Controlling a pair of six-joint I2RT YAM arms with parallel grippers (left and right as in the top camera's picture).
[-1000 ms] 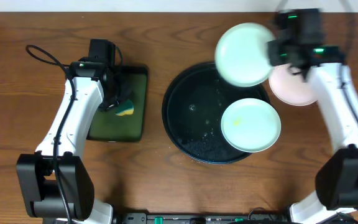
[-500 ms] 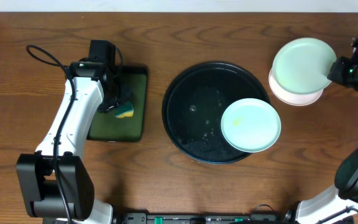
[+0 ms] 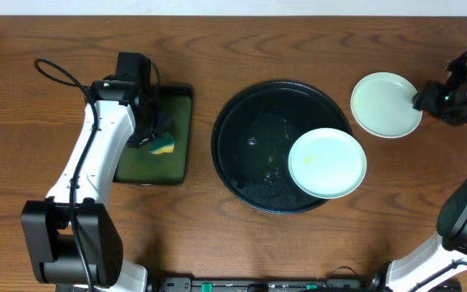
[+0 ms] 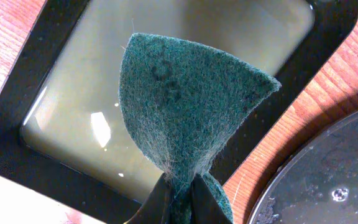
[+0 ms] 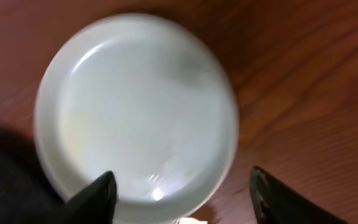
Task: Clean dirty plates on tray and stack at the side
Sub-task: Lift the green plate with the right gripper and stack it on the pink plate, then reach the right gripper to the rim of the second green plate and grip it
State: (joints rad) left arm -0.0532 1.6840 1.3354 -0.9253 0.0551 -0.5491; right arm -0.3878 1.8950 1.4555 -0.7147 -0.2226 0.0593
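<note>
Plates lie in two places. A smeared plate (image 3: 327, 164), pale mint with a small yellowish spot left of its middle, lies flat on the right part of the round tray (image 3: 242, 134), its edge reaching the tray's raised rim. A side plate (image 3: 386, 104) lies off the tray on the counter (image 3: 217, 49), just to the tray's upper right. A whiter edge shows along its lower side, so it may sit on another plate; I cannot tell for certain.

The counter is brown wood with long, dark grain streaks and a mild sheen. A pale strip runs along its far edge; nothing more of the room shows.

The round tray is black and glossy, beaded with droplets and speckles. To its left lies a rectangular tray (image 3: 156, 134), dark with rounded corners; from the left wrist its black rim (image 4: 17, 124) frames a cloudy, reflective greenish floor.

The left pincer (image 3: 157, 136) hangs over that rectangular tray, clamped on a sponge (image 3: 164, 145). Overhead the sponge shows yellow foam with a green face. From the wrist the fibrous, dark green scouring side (image 4: 185, 106) fans upward from the pinching fingertips (image 4: 157, 202), folded into a cone.

The right pincer (image 3: 420, 99) is at the side plate's right edge. In its wrist view the two black fingers (image 5: 98, 196) are spread wide, gripping nothing, with the plate's (image 5: 135, 106) near rim between them. That plate is smooth, glazed and shallow, with a soft highlight near its front rim.
</note>
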